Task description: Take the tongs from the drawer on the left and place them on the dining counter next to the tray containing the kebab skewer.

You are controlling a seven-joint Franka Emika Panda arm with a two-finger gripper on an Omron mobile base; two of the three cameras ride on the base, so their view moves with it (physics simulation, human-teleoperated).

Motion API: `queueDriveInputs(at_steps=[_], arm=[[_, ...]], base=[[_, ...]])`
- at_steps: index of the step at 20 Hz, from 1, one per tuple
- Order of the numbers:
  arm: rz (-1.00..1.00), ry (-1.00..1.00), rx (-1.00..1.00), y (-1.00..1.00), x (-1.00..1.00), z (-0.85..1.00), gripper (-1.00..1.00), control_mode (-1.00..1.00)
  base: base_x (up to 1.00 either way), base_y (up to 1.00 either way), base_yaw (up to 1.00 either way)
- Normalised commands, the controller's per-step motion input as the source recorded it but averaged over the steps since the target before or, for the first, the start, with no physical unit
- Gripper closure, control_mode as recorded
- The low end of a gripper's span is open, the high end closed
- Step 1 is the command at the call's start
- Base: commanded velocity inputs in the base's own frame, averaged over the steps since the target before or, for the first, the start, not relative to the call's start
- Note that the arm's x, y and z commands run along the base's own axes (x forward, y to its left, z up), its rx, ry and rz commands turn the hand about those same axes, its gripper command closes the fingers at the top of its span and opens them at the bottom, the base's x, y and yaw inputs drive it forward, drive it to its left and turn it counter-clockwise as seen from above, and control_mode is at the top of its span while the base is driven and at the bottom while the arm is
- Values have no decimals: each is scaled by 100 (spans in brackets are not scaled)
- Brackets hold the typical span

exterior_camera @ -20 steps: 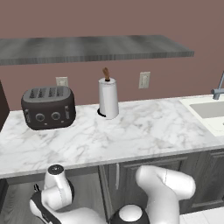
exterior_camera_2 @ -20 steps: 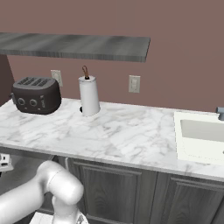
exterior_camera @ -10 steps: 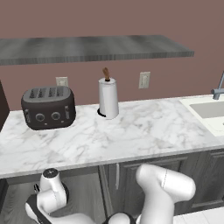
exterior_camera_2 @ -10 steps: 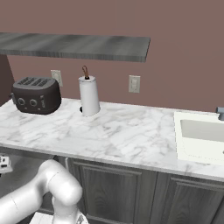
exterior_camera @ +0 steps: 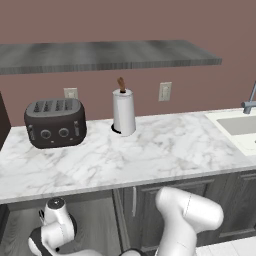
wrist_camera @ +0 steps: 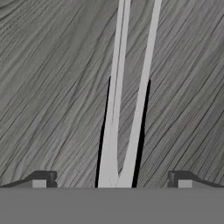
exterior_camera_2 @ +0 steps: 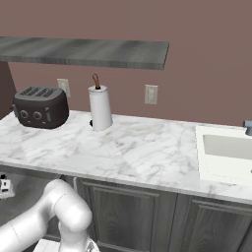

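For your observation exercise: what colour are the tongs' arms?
Silver-grey metal tongs, lying on dark wood grain; clearest in the hand view.

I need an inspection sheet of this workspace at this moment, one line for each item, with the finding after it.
Surface: white marble counter with grey veins, above dark grey cabinet doors.
Job's things: silver tongs lie on the grey wood-grain drawer floor, their two arms running away from the hand camera; not gripped.
Clutter: dark toaster and paper towel roll on the counter, apart from each other.
End effector: open, one fingertip on each side of the tongs, not touching them.
Cables: nothing seen.
Surroundings: sink at the right end, grey shelf above, two wall outlets on the brown wall.
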Motion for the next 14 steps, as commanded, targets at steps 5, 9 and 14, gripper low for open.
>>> queueDriveInputs(at_steps=[5, 9, 14], arm=[[0, 0, 0, 14, 0, -31, -100, -100], [0, 5, 0, 19, -2, -39, 100, -100], [0, 20, 0, 6, -28, -28, 100, -100]], base=[[0, 0, 0], [0, 0, 0], [0, 0, 0]])
